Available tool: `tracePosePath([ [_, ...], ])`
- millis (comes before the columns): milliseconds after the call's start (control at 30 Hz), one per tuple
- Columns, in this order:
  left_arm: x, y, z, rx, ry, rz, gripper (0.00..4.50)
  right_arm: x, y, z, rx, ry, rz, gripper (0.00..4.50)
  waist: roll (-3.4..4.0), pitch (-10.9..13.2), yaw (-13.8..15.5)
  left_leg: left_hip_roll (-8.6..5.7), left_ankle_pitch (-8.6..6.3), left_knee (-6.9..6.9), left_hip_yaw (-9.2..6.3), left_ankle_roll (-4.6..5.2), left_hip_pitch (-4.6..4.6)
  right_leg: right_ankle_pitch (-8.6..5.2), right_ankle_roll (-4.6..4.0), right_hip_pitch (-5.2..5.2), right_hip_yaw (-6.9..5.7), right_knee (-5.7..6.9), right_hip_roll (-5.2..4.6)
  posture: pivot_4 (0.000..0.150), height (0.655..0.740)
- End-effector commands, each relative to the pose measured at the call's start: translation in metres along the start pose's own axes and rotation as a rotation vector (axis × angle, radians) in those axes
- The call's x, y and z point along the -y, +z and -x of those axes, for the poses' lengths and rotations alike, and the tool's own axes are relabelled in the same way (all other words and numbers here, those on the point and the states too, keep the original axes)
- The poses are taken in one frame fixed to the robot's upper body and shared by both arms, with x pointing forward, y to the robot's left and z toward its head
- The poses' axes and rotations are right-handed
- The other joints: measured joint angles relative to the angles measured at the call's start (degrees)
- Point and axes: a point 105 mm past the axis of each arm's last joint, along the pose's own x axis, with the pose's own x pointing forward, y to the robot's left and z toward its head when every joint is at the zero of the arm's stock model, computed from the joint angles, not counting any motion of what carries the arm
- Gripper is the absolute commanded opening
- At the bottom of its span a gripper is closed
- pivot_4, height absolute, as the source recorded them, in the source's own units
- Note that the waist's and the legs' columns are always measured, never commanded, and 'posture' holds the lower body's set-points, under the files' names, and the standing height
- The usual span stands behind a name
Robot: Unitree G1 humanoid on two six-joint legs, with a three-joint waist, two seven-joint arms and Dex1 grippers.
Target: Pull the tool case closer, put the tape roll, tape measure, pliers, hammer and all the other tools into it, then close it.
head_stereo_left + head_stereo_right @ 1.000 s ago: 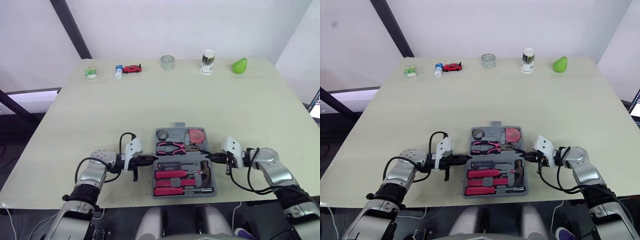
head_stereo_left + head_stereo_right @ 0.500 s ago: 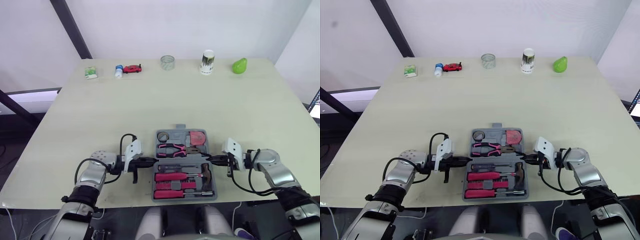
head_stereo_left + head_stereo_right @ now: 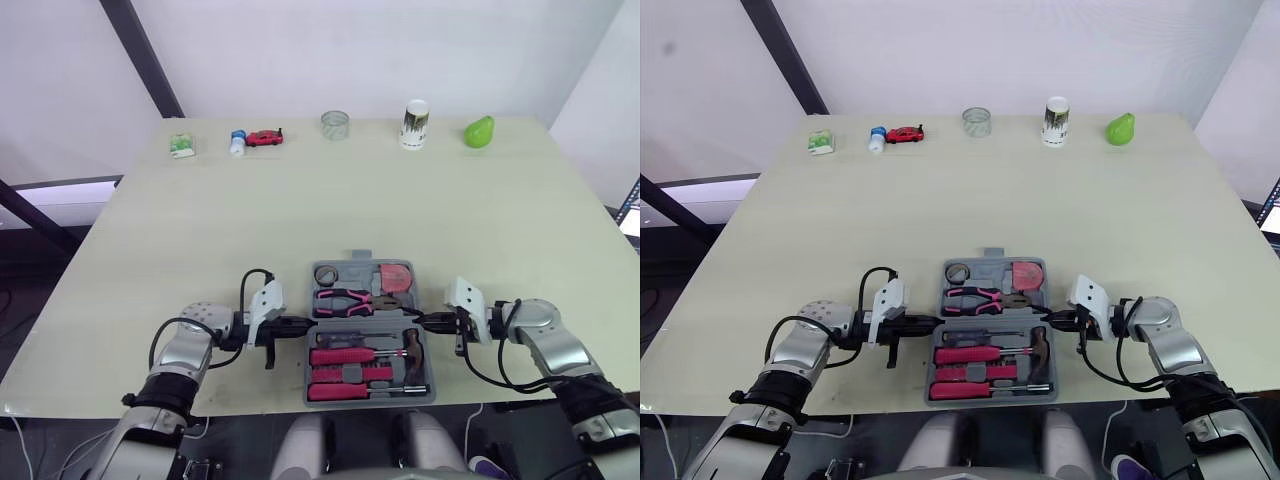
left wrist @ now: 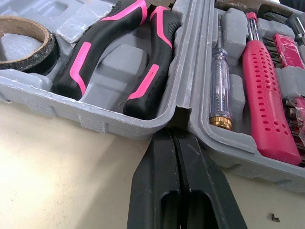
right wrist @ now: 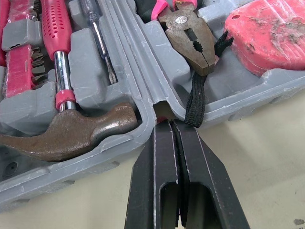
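The tool case (image 3: 362, 259) lies open on the bench (image 3: 300, 200), near its front edge and squarely between the arms. Its hinge seam (image 4: 187, 71) runs left to right. The left tool (image 4: 174, 134) and right tool (image 5: 167, 125) point inward along that line, fingers pressed together and gripping nothing, tips lodged at the hinge ends. Pliers (image 4: 119, 57) sit in the far half, the hammer (image 5: 71, 133) in the near. Closing means folding one half across this axis, and both arms look equally near.
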Motion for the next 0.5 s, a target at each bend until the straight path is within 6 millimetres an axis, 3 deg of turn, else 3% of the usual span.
tracePosePath([
  [33,0.015,0.001,-0.014,0.008,-0.09,-0.01,0.0,-0.011,0.015,-0.009,0.055,0.063,0.038,0.03,0.0,0.0,0.0,0.0,0.0,0.0,0.0,0.0,0.0,0.0,0.0,0.0,0.0,0.0,0.0,0.15,0.74],
  [500,0.005,-0.003,-0.002,-0.002,-0.018,0.001,0.0,0.0,0.009,0.003,0.03,-0.009,0.056,0.03,0.0,0.0,0.0,0.0,0.0,0.0,0.0,0.0,0.0,0.0,0.0,0.0,0.0,0.0,0.0,0.15,0.74],
])
